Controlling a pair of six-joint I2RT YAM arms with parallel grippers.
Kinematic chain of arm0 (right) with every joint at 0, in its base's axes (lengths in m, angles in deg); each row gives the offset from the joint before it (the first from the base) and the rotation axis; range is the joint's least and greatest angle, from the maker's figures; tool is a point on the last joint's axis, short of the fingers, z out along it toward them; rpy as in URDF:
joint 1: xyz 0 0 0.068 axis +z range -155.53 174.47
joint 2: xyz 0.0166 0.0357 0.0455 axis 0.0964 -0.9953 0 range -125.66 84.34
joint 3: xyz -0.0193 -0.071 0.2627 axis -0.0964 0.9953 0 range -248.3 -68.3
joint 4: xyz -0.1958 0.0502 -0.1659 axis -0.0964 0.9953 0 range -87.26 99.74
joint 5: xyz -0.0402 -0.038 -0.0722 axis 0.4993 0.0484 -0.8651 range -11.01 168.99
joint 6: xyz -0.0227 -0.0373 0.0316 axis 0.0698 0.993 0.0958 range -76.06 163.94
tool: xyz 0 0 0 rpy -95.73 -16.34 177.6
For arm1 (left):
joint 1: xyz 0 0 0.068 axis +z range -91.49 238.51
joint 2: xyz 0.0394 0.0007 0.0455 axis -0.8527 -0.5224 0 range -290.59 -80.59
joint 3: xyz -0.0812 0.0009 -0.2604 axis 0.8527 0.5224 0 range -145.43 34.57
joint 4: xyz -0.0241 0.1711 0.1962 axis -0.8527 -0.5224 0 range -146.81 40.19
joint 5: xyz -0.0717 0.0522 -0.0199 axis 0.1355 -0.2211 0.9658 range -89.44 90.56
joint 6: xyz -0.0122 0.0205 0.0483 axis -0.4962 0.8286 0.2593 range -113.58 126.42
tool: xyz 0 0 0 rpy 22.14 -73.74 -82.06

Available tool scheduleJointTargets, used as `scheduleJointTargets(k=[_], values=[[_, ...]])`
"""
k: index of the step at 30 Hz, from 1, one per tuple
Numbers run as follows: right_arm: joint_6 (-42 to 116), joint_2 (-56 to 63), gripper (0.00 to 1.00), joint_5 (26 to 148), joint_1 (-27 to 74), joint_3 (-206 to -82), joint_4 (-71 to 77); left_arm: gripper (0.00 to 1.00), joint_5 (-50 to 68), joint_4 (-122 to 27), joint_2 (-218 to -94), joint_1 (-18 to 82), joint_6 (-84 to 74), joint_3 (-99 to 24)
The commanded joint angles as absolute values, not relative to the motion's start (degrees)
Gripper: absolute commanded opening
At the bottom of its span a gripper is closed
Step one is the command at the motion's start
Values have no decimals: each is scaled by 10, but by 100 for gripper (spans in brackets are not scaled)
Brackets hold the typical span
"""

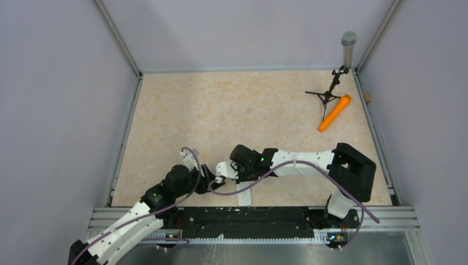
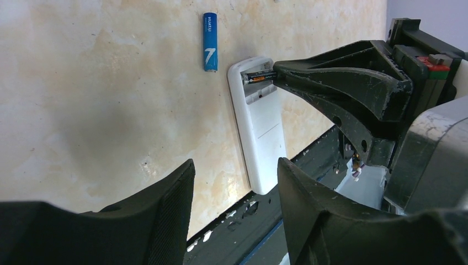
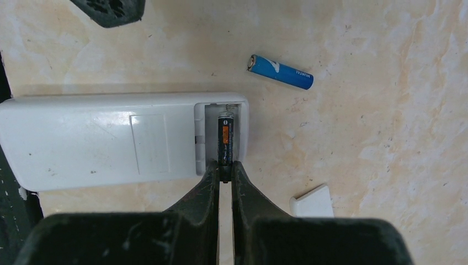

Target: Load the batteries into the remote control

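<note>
The remote control (image 3: 110, 141) lies back up at the table's near edge, its battery compartment open at the far end; it also shows in the left wrist view (image 2: 259, 132) and the top view (image 1: 244, 195). My right gripper (image 3: 225, 165) is shut on the dark battery (image 3: 225, 138), which lies in the compartment's slot (image 2: 258, 77). The blue battery (image 3: 280, 72) lies loose on the table just beyond the remote, apart from it (image 2: 210, 41). My left gripper (image 2: 236, 163) is open and empty, hovering to the left of the remote.
A small white battery cover (image 3: 313, 201) lies on the table beside the right gripper. An orange microphone (image 1: 334, 112), a small black stand (image 1: 329, 91) and a grey cylinder (image 1: 348, 47) are at the far right. The black front rail (image 1: 243, 221) runs under the remote's near end.
</note>
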State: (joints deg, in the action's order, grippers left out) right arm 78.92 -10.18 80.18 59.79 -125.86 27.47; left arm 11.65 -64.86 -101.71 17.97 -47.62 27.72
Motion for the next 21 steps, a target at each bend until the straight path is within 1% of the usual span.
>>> scheduleJointTargets(k=[1,6,12,14,21], values=[[795,-112,0,805,591,-1287,251,58,119,-631,-1017,182,-468,280],[792,-118,0,798,591,-1287,242,59,121,-629,-1020,182,-468,280],[786,-118,3,793,589,-1290,238,59,121,-628,-1020,183,-468,279],[786,-116,0,793,588,-1292,240,59,121,-628,-1020,182,-469,280],[784,-112,0,796,588,-1292,242,59,124,-622,-1023,183,-470,280]])
